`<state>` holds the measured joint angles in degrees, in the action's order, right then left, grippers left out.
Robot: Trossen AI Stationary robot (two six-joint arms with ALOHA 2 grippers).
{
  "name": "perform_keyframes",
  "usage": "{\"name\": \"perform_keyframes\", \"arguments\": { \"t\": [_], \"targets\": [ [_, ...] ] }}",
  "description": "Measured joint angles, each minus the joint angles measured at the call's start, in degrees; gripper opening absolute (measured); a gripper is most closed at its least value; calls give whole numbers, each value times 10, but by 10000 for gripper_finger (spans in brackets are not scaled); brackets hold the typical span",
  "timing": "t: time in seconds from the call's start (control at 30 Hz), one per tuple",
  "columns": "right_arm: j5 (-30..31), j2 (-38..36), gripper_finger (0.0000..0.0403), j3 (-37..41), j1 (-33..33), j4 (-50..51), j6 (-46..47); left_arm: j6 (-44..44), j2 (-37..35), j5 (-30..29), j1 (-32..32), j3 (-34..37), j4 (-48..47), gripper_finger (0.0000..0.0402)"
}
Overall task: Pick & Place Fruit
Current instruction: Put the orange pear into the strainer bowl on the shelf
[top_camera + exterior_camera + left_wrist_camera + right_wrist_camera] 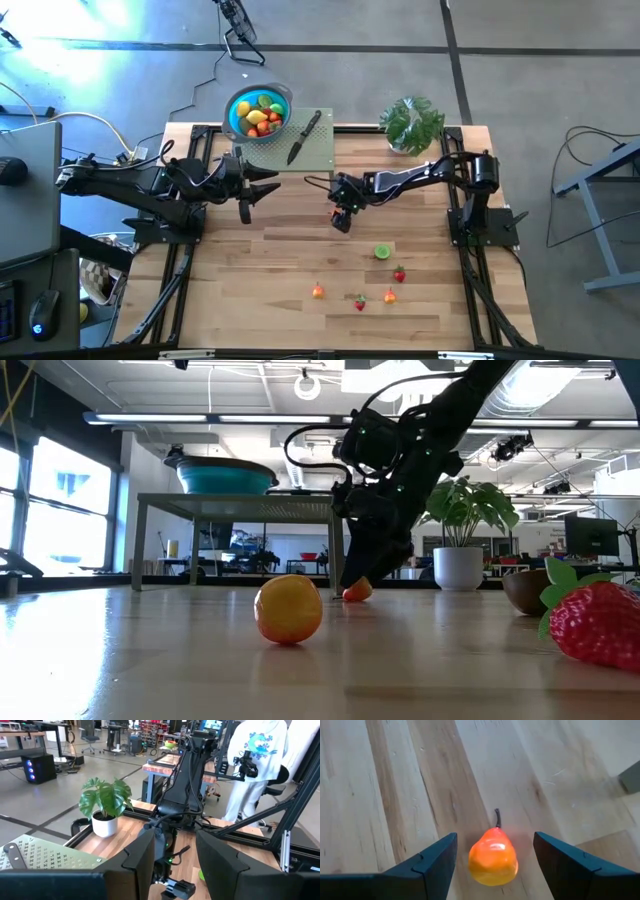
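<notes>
A small orange-red pear (493, 857) with a dark stem lies on its side on the wooden table. My right gripper (495, 836) stands over it, slanting down, open, one finger on each side of the pear with bare wood showing between. In the low view this pear (357, 591) sits just under the right gripper (368, 572). More fruit lies toward the near edge: a green half (382, 252), two strawberries (399, 274) and two orange pieces (318, 291). My left gripper (252, 195) waits open, held level above the table's left side.
A blue bowl (285, 98) holding several fruit pieces stands on a raised green perforated stand (325, 150) at the far edge, a black-handled knife (303, 137) beside it. A potted plant (412, 125) stands far right. A person (255, 765) stands beyond the table.
</notes>
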<state>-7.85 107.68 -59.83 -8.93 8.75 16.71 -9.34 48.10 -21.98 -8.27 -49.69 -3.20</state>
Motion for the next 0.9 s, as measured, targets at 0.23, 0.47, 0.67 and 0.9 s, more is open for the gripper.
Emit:
{"name": "perform_keyframes", "arguments": {
  "t": [0.23,0.47,0.67,0.9],
  "targets": [
    [4,0,255,0,3,-1,2,0,0,4,0,0,-8,140],
    [5,0,255,0,3,-1,2,-2,0,4,0,0,-9,140],
    [5,0,255,0,3,-1,2,-4,0,4,0,0,-4,140],
    [26,0,255,0,10,0,40,-5,1,5,0,0,-9,140]
  ]
}}
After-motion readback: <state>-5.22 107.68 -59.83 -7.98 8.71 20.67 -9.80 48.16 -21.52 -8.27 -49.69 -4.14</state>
